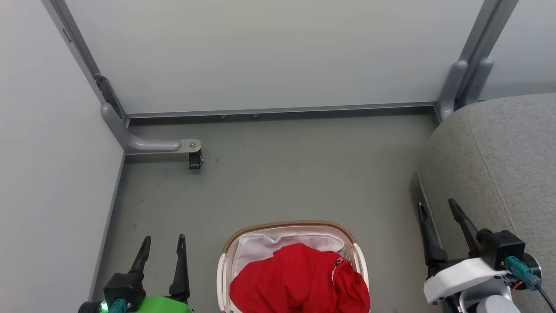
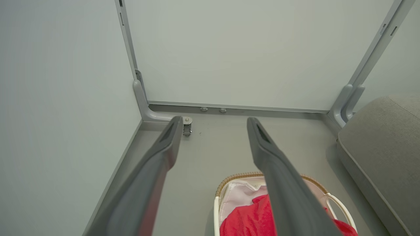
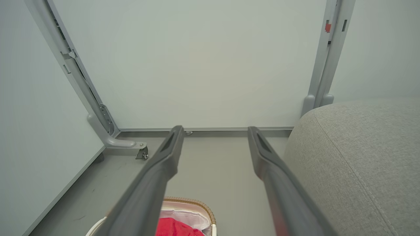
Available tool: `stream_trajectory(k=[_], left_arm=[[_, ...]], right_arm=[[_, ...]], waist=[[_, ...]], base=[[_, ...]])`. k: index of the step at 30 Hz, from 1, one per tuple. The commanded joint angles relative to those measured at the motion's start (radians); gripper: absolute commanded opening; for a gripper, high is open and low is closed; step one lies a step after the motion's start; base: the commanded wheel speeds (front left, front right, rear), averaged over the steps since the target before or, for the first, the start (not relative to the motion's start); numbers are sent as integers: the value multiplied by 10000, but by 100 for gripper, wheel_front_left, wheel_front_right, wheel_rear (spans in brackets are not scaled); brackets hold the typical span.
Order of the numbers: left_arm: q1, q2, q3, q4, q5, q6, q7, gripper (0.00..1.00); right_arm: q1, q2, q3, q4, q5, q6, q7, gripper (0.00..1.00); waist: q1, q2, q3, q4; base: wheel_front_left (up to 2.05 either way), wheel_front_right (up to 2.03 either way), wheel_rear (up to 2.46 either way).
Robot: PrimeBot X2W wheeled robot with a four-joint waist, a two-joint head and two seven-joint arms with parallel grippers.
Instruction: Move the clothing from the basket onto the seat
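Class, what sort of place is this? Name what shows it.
Probably a staged test bay, not a home: pale partition panels on grey metal frames, a grey fabric sofa cushion, a cream plastic laundry basket of red clothing.

Left gripper (image 1: 164,237): two long dark tapered fingers, bright green shell (image 1: 163,304) behind, teal plug (image 1: 117,306), green light (image 1: 104,306) | Right gripper (image 1: 436,202): same dark fingers, white shell (image 1: 456,271) behind, teal plug with black cable (image 1: 548,300)
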Motion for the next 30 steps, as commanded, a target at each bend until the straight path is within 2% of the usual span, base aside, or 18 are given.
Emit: stream_trajectory(k=[1,8,30], left_arm=[[157,73,-22,8,182,46,-72,100],[162,78,-80,55,631,62,-204,100],[90,76,0,88,447,65,-186,100]], right_arm=[[89,-61,22,-70,-237,3,-81,100],[99,-67,63,-107,-686,2,-197,100],[70,-67,41,-8,-600,2,-198,100]], waist=[[0,0,7,6],[0,0,58,46],[0,0,53,57]], base=[[0,0,0],[0,0,0],[0,0,0]])
